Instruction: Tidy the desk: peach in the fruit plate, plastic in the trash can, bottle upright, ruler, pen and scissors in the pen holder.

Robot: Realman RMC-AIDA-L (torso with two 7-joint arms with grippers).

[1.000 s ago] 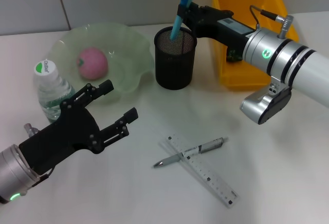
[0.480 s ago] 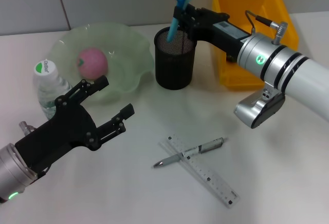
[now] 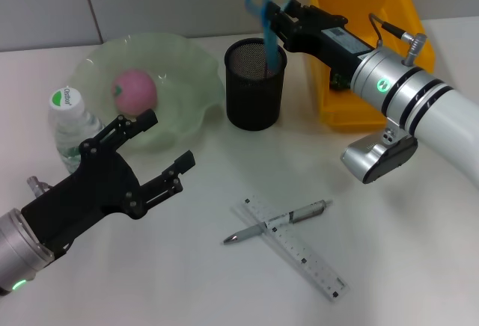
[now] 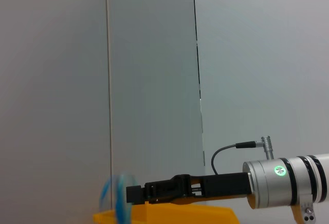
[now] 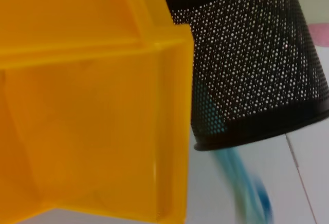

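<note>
The blue-handled scissors [image 3: 260, 8] stand blurred in the black mesh pen holder [image 3: 254, 87], leaning left, beside the fingertips of my right gripper [image 3: 277, 21], which looks open just above the holder's rim. They show as a blue smear in the right wrist view [image 5: 247, 188] and in the left wrist view [image 4: 115, 201]. My left gripper [image 3: 168, 139] is open and empty at the front left. The pink peach [image 3: 135, 90] lies in the green fruit plate [image 3: 191, 60]. The bottle [image 3: 71, 124] stands upright. The pen [image 3: 281, 220] lies across the clear ruler [image 3: 303, 251]. No plastic scrap shows.
A yellow bin [image 3: 363, 4] stands at the back right, behind my right arm; it fills much of the right wrist view [image 5: 92, 106]. The pen holder [image 5: 247, 64] stands right next to it. The wall is close behind the table.
The scissors, held steady over the holder before, now blur and tip left, apart from the fingers. My right gripper has drawn back a little to the right. The left arm has barely moved.
</note>
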